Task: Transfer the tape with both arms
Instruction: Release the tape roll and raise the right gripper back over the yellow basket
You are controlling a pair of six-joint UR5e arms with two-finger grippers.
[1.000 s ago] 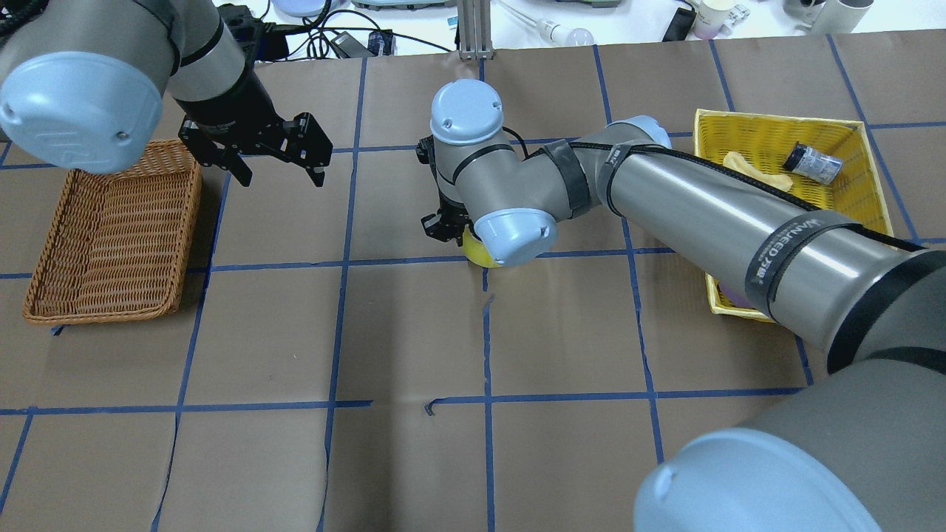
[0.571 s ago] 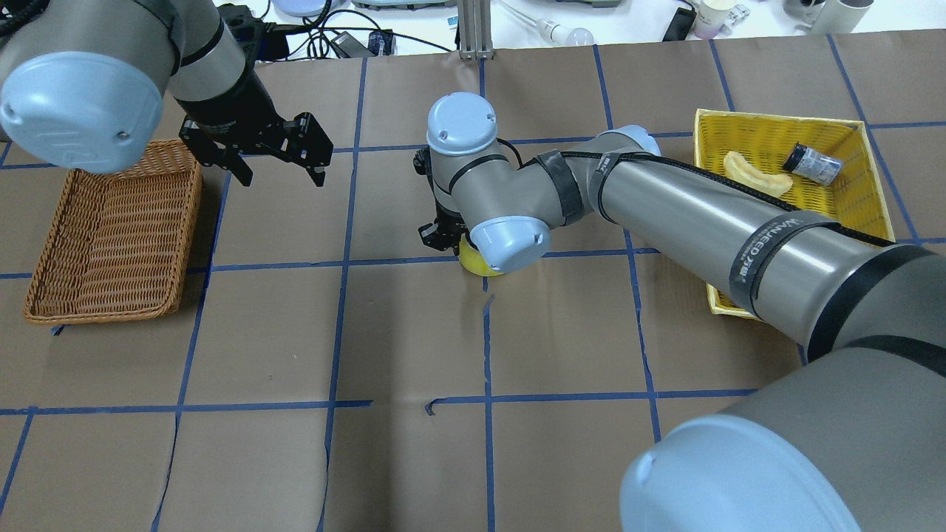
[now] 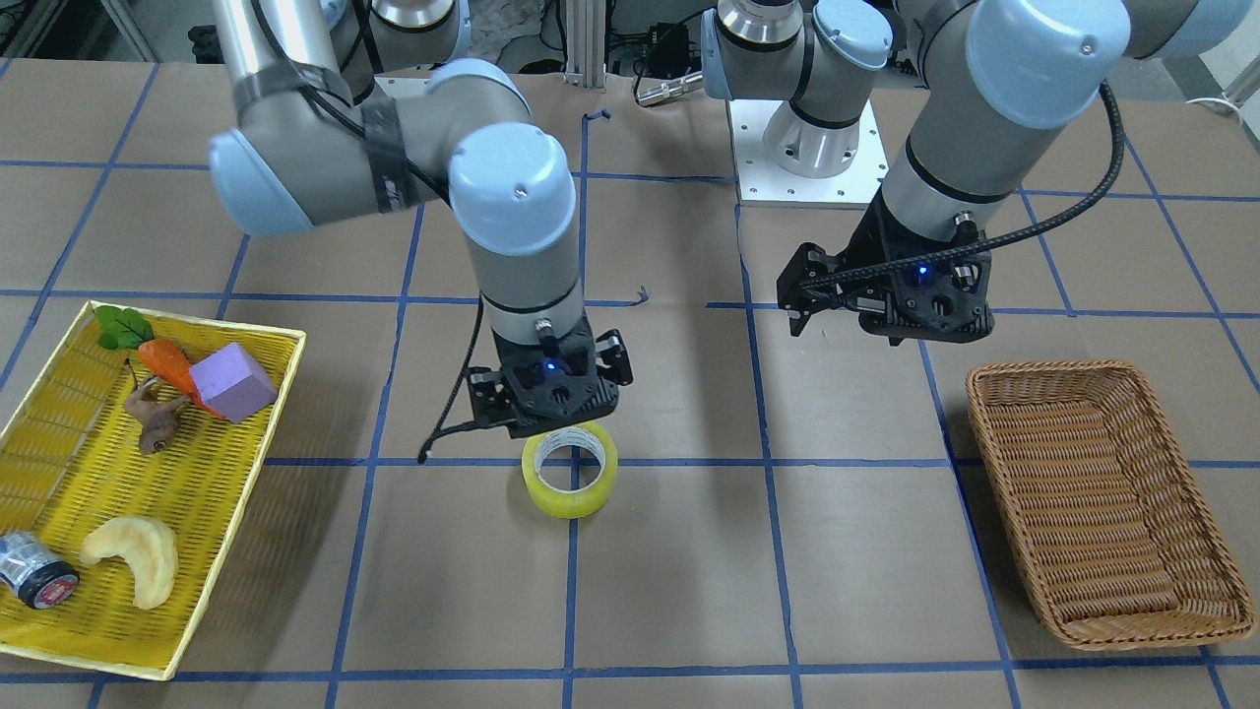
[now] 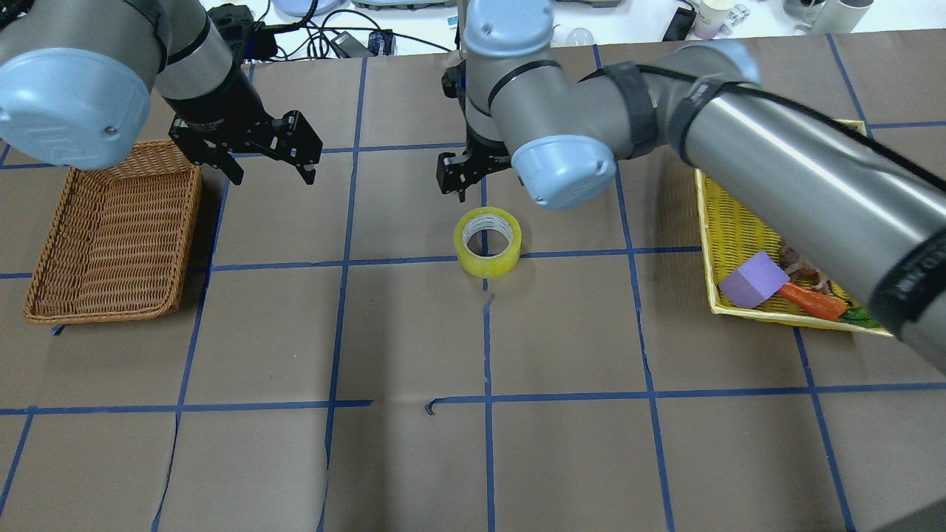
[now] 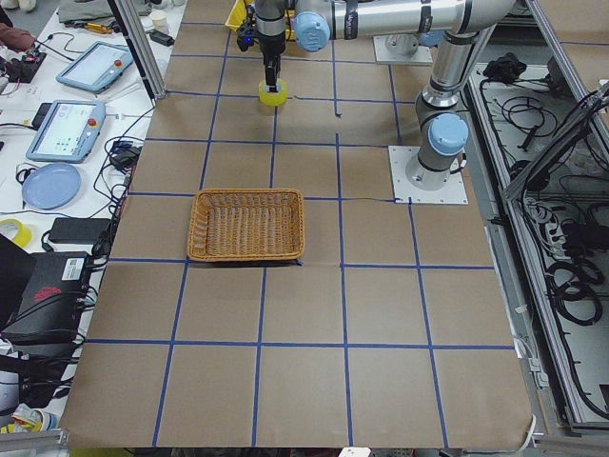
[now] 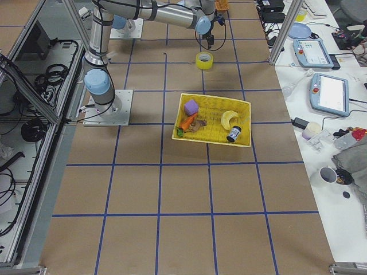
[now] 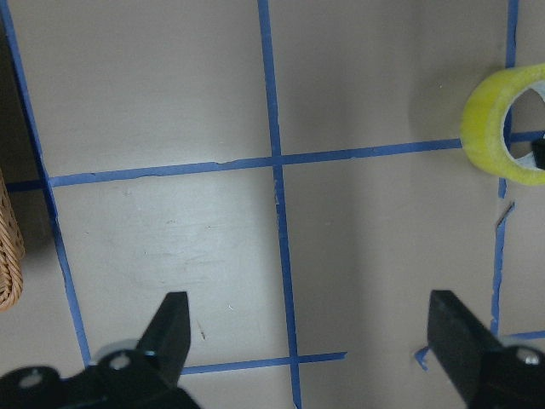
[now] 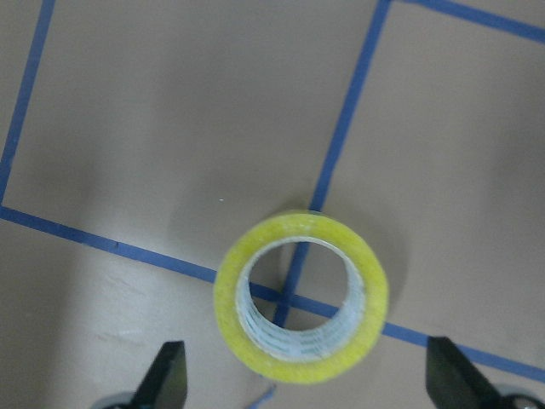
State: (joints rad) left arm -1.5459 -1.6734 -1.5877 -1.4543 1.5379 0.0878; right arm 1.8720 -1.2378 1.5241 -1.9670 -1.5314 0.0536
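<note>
The yellow tape (image 4: 488, 263) lies flat, hole up, on a blue grid crossing at the table's middle; it also shows in the front view (image 3: 569, 502). My right gripper (image 4: 462, 177) hangs open and empty just above and behind it. In the right wrist view the tape (image 8: 300, 227) sits between and ahead of the spread fingertips (image 8: 170, 375). My left gripper (image 4: 272, 171) is open and empty, in the air to the tape's left, beside the wicker basket. The left wrist view shows the tape (image 7: 485, 128) at its upper right edge.
A brown wicker basket (image 4: 44, 244) stands empty at the left. A yellow tray (image 3: 59, 473) on the right holds a purple block (image 3: 231, 382), a carrot, a banana-shaped piece and a small dark cylinder (image 3: 34, 576). Brown paper with blue tape lines covers the table.
My right gripper was low on the tape; it has let go, risen and drawn back, and the tape now lies bare on the table. The left gripper shifted only slightly.
</note>
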